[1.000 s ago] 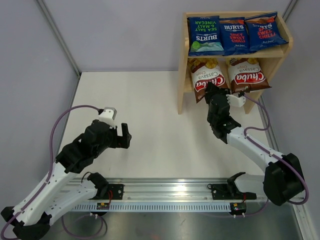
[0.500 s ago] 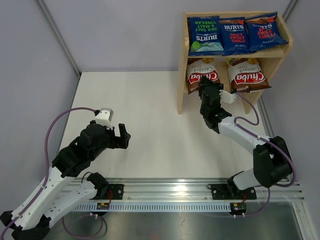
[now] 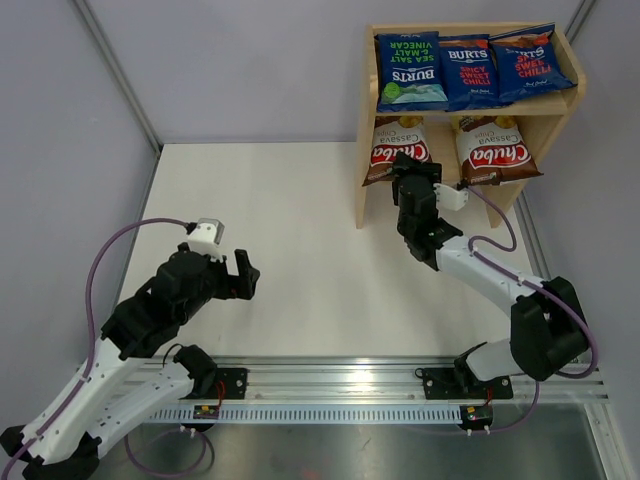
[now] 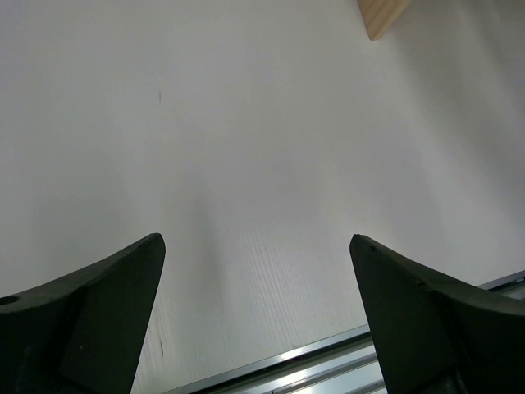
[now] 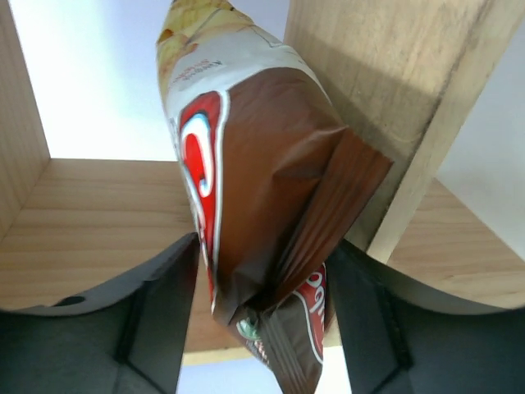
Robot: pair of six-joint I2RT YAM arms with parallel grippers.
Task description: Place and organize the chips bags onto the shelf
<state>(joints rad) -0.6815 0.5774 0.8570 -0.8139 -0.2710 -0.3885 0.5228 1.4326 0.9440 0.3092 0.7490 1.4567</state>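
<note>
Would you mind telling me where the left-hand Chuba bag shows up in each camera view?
Top external: upper right, left Chuba bag in the lower tier of the shelf, just above the right gripper.
Left wrist: not in it.
Right wrist: the bag at centre, between the jaws.
Shared landmark: the shelf, pale wood in all three.

Surface: we see a white, matte, rectangular table [image 3: 300,230].
Far right corner: we find the light wooden shelf [image 3: 362,190] standing directly on the table, its side panels touching the top.
Near edge: we note a metal rail [image 3: 340,385] running along the edge.
</note>
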